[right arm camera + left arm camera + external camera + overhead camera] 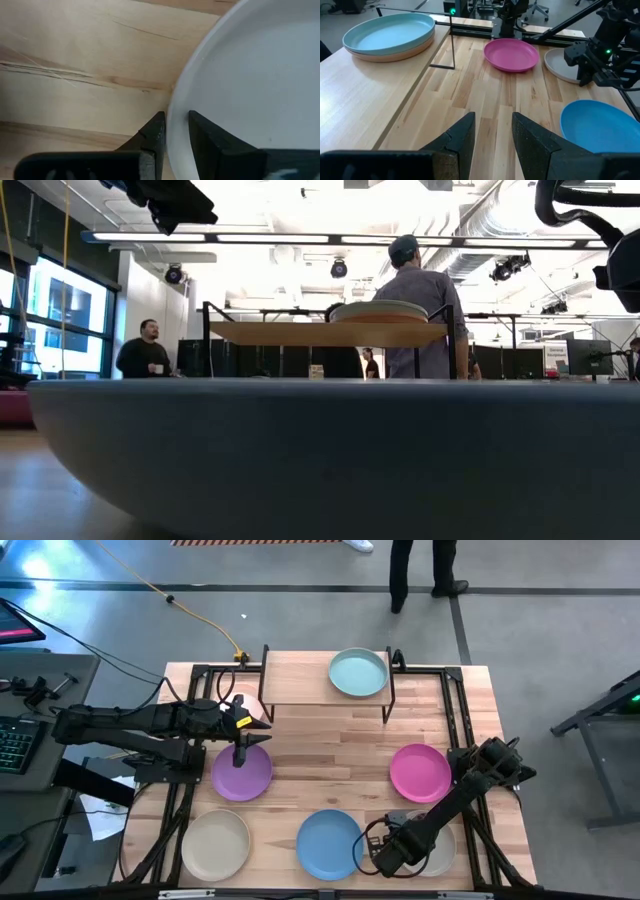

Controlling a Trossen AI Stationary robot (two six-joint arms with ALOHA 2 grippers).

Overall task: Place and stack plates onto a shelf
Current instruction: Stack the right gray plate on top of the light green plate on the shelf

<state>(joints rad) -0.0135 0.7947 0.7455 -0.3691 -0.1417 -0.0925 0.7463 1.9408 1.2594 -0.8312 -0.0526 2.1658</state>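
A white plate (250, 90) is lying at the table's front right, just beside the blue plate (329, 843); the right gripper (175, 132) is straddling its rim, fingers pinching it; the left gripper (240, 755) is hovering over the purple plate (242, 775), fingers apart; a teal plate (358, 672) is sitting on the shelf (300, 680).

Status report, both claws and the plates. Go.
Right claw straddling white plate rim, near table edge. Left claw open, idle above purple plate. Teal plate stacked on shelf. Nothing blocking.
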